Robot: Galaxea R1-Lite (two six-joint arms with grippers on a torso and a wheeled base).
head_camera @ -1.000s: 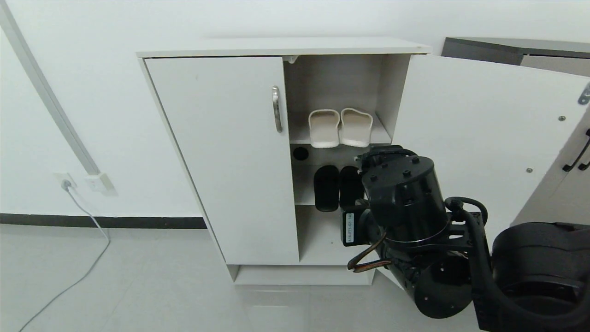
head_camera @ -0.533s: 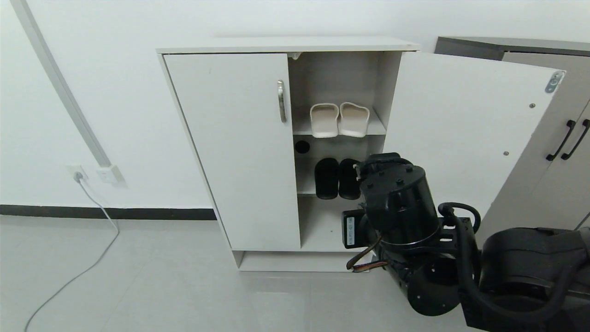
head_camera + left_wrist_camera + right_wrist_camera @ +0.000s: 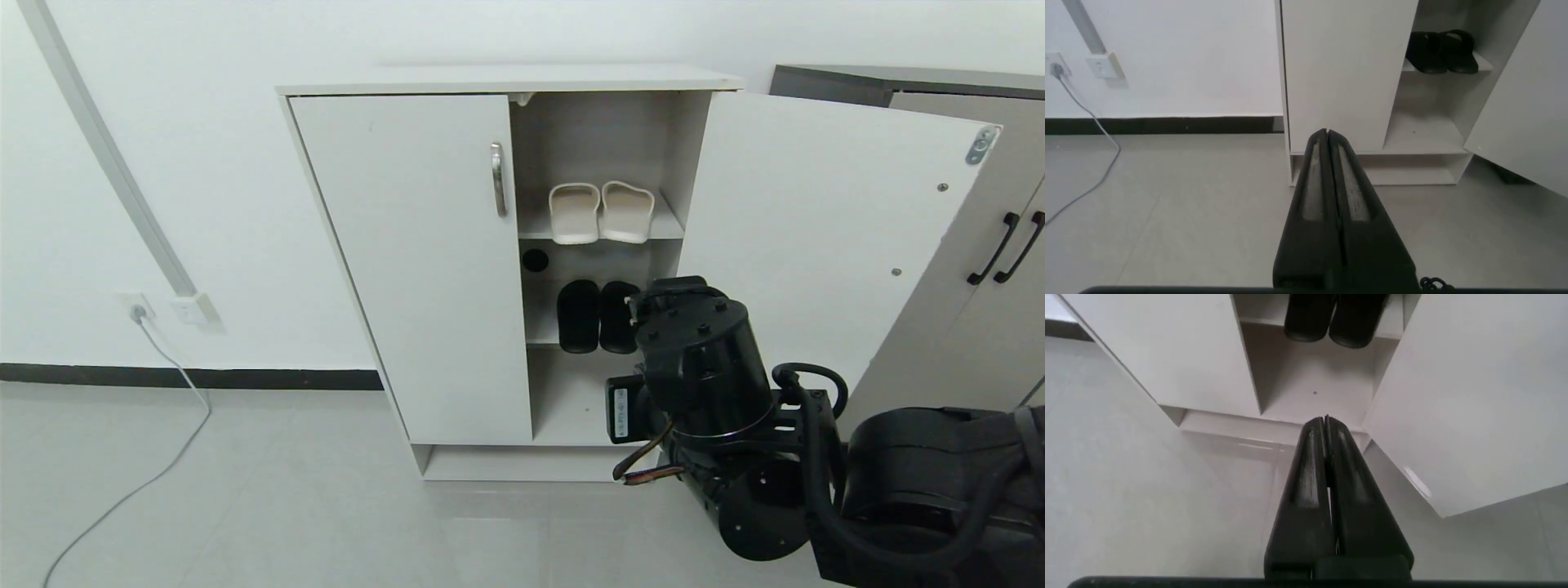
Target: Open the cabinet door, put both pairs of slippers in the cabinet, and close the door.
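The white cabinet [image 3: 506, 80] has its left door [image 3: 416, 261] closed and its right door [image 3: 816, 229] swung wide open. A white pair of slippers [image 3: 602, 212] lies on the upper shelf. A black pair of slippers [image 3: 596, 317] lies on the middle shelf, also visible as black slippers [image 3: 1443, 51] and black slippers [image 3: 1335, 314]. My right gripper [image 3: 1325, 423] is shut and empty, low in front of the open compartment beside the open door [image 3: 1486, 392]. My left gripper [image 3: 1327, 135] is shut and empty, above the floor before the closed door.
A grey cabinet [image 3: 971, 245] with black handles stands right behind the open door. A wall socket [image 3: 135, 310] and its cable [image 3: 139, 482] are at the left. Bare grey floor [image 3: 326, 523] lies in front of the cabinet.
The head view has drawn back, so the cabinet looks smaller and sits farther right. My right wrist has sunk slightly. Both pairs of slippers stay on their shelves.
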